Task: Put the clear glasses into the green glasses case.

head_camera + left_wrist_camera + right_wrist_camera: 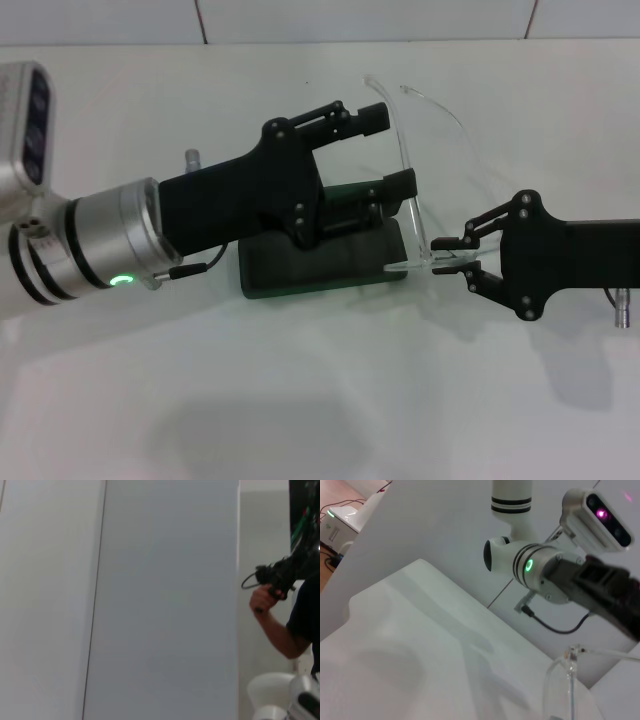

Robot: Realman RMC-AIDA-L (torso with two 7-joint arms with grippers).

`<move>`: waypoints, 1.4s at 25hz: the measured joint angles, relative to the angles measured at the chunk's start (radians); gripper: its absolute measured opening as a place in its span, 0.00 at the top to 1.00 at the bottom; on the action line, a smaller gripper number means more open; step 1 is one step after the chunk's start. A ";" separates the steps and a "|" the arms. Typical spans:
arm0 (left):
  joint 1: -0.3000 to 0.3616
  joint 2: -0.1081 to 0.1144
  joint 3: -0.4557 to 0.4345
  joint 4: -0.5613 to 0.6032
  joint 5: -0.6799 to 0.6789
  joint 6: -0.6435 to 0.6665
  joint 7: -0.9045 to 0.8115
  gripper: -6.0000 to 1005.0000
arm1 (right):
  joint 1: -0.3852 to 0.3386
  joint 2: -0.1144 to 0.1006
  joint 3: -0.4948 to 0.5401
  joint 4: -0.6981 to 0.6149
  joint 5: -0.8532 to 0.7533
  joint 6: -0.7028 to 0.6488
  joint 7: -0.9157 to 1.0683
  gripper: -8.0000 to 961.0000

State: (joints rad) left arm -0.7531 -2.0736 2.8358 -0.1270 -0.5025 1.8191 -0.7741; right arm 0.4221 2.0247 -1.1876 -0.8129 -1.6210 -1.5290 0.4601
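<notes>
Your left gripper (385,150) hangs over the green case (320,262), fingers spread wide beside one of the glasses' (412,200) temple arms and holding nothing; its body hides much of the case. Your right gripper (447,258) has its fingers closed on the near corner of the glasses, which are held in the air above the white table (320,400). A person (280,625) shows in the left wrist view.

Bright even light, soft shadows, slight blur
</notes>
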 joint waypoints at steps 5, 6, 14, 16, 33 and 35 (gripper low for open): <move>-0.003 -0.006 0.004 -0.006 -0.001 0.020 0.017 0.29 | 0.011 -0.005 0.004 0.029 -0.004 0.007 0.027 0.87; -0.005 -0.009 0.005 -0.007 0.000 0.020 0.028 0.29 | 0.016 -0.007 0.004 0.033 -0.007 0.016 0.048 0.87; -0.038 -0.014 0.007 0.002 0.010 -0.029 0.045 0.29 | 0.035 -0.004 -0.014 0.049 -0.014 0.029 0.078 0.87; -0.050 -0.015 0.007 0.004 0.021 -0.054 0.041 0.29 | 0.035 -0.003 -0.025 0.048 -0.014 0.028 0.073 0.87; -0.130 -0.015 0.007 0.018 0.160 -0.307 -0.165 0.29 | 0.010 -0.003 -0.029 0.041 0.000 -0.007 0.007 0.87; -0.145 -0.016 0.007 0.017 0.180 -0.322 -0.192 0.29 | 0.010 -0.003 -0.030 0.041 0.000 -0.008 0.007 0.87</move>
State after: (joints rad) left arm -0.8981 -2.0896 2.8424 -0.1095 -0.3222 1.4970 -0.9666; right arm 0.4323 2.0217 -1.2172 -0.7723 -1.6210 -1.5375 0.4666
